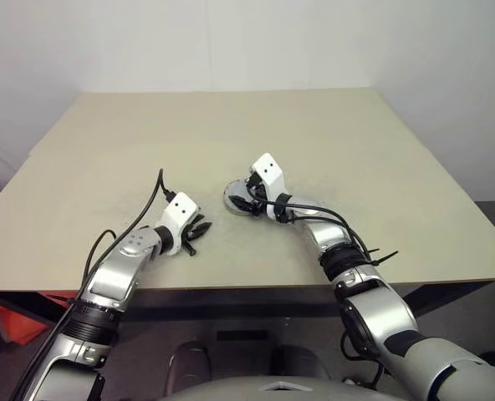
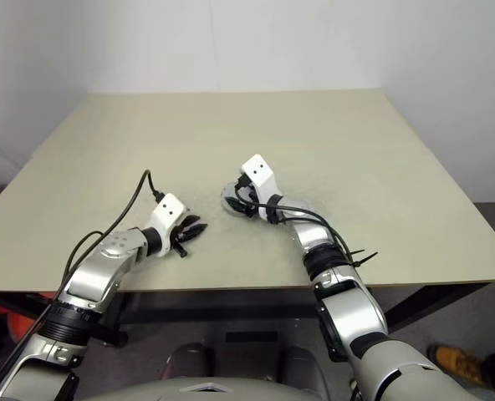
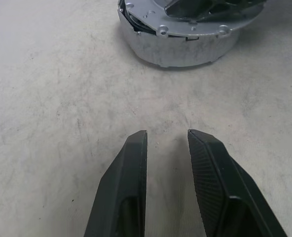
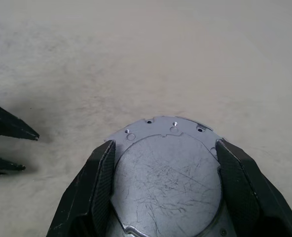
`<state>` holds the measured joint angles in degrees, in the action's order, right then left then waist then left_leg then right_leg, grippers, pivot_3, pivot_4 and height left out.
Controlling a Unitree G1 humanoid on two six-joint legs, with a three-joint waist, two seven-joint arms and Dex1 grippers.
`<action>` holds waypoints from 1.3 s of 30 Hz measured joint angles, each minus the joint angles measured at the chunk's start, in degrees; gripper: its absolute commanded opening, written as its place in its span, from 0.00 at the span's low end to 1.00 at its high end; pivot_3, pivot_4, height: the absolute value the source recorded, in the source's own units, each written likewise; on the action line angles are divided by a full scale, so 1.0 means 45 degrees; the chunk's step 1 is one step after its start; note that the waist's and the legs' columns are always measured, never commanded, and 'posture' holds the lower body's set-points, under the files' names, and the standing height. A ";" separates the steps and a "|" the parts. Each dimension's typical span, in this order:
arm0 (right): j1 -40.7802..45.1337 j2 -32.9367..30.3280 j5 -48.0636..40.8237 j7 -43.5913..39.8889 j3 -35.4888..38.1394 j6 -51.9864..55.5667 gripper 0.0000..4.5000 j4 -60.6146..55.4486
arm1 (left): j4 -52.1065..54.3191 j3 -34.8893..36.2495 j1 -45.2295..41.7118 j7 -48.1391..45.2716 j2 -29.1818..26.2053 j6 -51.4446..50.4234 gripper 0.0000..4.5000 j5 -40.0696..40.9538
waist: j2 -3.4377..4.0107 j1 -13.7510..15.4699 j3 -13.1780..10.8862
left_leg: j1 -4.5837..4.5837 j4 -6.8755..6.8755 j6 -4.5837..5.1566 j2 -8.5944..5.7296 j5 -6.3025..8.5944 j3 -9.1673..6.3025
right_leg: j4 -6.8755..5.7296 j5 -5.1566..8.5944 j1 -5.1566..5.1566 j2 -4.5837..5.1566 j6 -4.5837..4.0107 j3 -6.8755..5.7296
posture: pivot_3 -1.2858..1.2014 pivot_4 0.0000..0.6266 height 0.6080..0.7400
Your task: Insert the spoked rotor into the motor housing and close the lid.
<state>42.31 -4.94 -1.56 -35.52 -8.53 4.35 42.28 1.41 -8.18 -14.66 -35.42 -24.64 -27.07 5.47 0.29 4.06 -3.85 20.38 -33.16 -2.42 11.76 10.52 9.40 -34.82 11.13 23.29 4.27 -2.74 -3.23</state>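
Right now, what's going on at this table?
The robot's right gripper has its fingers spread wide on either side of a dull grey round disc, the lid, which sits on a round metal housing on the tan table. Whether the fingers press the disc I cannot tell. The left gripper rests low over bare table a little way short of the housing, fingers slightly apart and holding nothing.

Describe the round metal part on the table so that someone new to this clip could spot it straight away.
Start at the beige table and follow the right gripper to its fingertips near the table's middle. Between its two black fingers sits the lid: a dull grey, scratched round disc with small holes along its rim. The left gripper nearby holds nothing.
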 measured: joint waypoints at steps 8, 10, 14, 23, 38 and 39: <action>0.0532 0.0336 -0.0554 0.0195 0.0776 0.0692 0.71 0.0338 | 0.0064 0.0095 0.0212 -0.0005 -0.0012 -0.0056 0.31 0.0015 | 0.0000 -0.0012 0.0000 | 0.0001 -0.0010 0.0000 0.0000 0.0000 0.0000 | -0.0005 -0.0005 0.0000 0.0000 -0.0008 0.0000 | 0.52 0.00 1.00; 0.0577 0.0347 -0.0566 0.0257 0.0802 0.0722 0.71 0.0379 | 0.0073 0.0103 0.0259 -0.0004 -0.0012 -0.0069 0.31 0.0015 | 0.0000 -0.0007 0.0000 | 0.0008 -0.0010 0.0003 -0.0001 0.0002 0.0000 | -0.0001 -0.0005 0.0001 0.0001 -0.0009 0.0000 | 0.52 0.00 1.00; 0.0907 0.0447 -0.0413 0.0801 0.0802 0.0716 0.71 0.0996 | 0.0099 0.0144 0.0273 -0.0003 -0.0012 -0.0075 0.31 0.0015 | 0.0001 -0.0012 0.0000 | 0.0010 -0.0009 0.0003 0.0000 0.0002 0.0000 | -0.0002 -0.0005 0.0004 0.0001 -0.0012 -0.0001 | 0.52 0.00 1.00; 0.0938 0.0439 0.0160 0.0875 0.0431 0.0231 0.71 0.1278 | 0.0101 0.0191 0.0285 0.0011 -0.0012 -0.0072 0.31 0.0013 | 0.0000 -0.0011 0.0000 | 0.0006 -0.0010 0.0003 0.0000 0.0002 0.0000 | -0.0004 -0.0004 0.0002 0.0001 -0.0011 -0.0001 | 0.52 0.00 1.00; 0.0973 0.0310 0.0372 0.0658 0.0324 -0.0134 0.71 0.1570 | 0.0101 0.0192 0.0359 0.0152 -0.0006 -0.0063 0.31 0.0011 | 0.0000 -0.0005 0.0000 | -0.0017 -0.0010 0.0005 -0.0001 0.0003 -0.0001 | -0.0004 -0.0004 -0.0021 0.0001 -0.0011 -0.0001 | 0.52 0.00 1.00; 0.1017 0.0307 0.0422 0.0716 0.0322 -0.0164 0.71 0.1732 | 0.0102 0.0192 0.0358 0.0153 -0.0006 -0.0063 0.31 0.0012 | 0.0000 -0.0001 0.0000 | -0.0030 -0.0010 0.0005 -0.0001 0.0003 0.0000 | -0.0004 -0.0004 -0.0034 0.0002 -0.0011 -0.0001 | 0.52 0.00 1.00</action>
<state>46.89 -3.56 0.34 -32.30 -7.08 3.62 50.08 1.87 -7.32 -13.04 -34.73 -24.67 -27.35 5.52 0.29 4.05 -3.85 20.25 -33.20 -2.39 11.75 10.54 9.40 -34.83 11.11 23.13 4.28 -2.79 -3.23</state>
